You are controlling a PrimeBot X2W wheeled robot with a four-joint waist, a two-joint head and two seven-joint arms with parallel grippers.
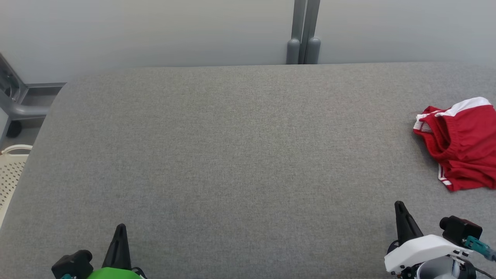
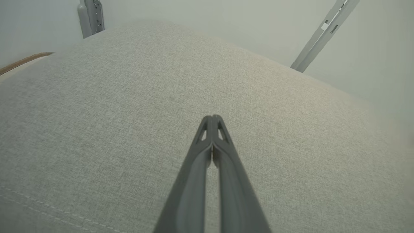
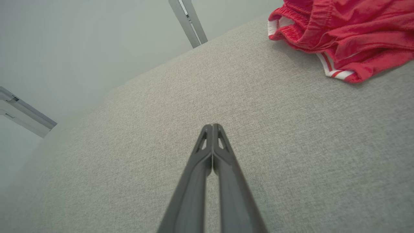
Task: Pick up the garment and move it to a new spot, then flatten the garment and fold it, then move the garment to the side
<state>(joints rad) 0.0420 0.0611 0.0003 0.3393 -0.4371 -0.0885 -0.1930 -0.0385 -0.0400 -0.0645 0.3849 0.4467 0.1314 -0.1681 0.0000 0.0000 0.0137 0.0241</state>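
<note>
Nearest the robot, the left end effector [image 1: 120,231] and the right end effector [image 1: 400,207] rest low over the front of the counter [image 1: 232,155]. Each has its two dark fingers pressed together to a point and grips nothing; both wrist views show the tips meeting over bare grey fabric.

Farther out and off to the right lies the garment [image 1: 461,147], red shorts with white trim. It is bunched rather than flat, its waistband gaping, and it runs out of the head view at the right edge. It sits ahead and to the right of the right end effector, apart from it, and well apart from the left one.

A heap at the side fits two stages: shorts waiting to be picked up, or shorts already set aside after a loose fold. Any grasp would need the fingers to part, and the right arm is the closer one.

A pale basket [image 1: 11,170] stands beyond the counter's left edge, and grey posts [image 1: 303,38] rise at the far wall.
</note>
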